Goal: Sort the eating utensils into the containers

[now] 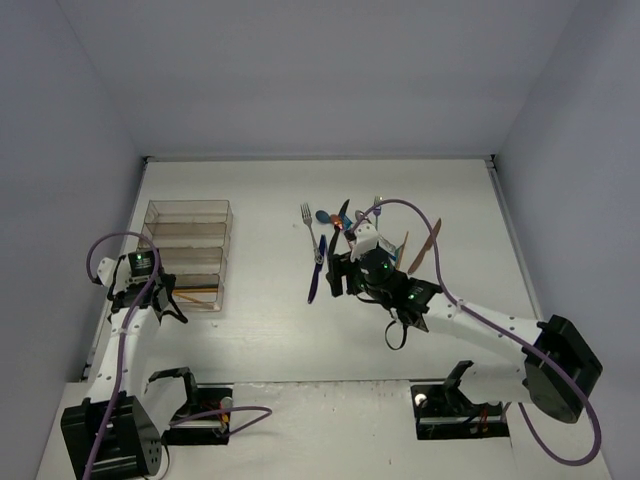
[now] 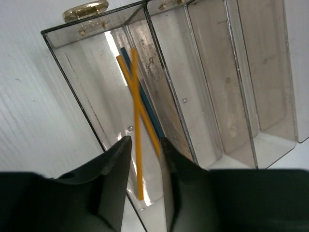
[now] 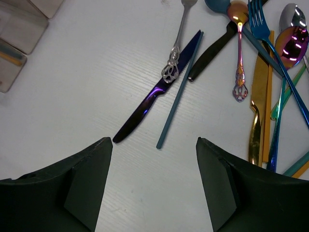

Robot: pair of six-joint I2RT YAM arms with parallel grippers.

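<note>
Left tool (image 2: 145, 141) stood slightly parted, gripping nothing, above 2 slim gold chopsticks (image 2: 137, 121) lying in an end slot of the clear plastic 4-compartment tray (image 2: 72, 87). Right tool (image 3: 153, 142) gaped wide, empty, over a dark blue knife (image 3: 145, 108) on the white surface (image 3: 72, 72).

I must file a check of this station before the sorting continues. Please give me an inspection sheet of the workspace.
Surface: white table.
Job's things: clear tray holds three chopsticks in its nearest compartment; pile of utensils loose near the right arm.
Clutter: nothing seen.
Grippers: left gripper open above the tray; right gripper open, empty, above the table.
Cables: purple cables loop along both arms.
Surroundings: plain pale walls.
</note>
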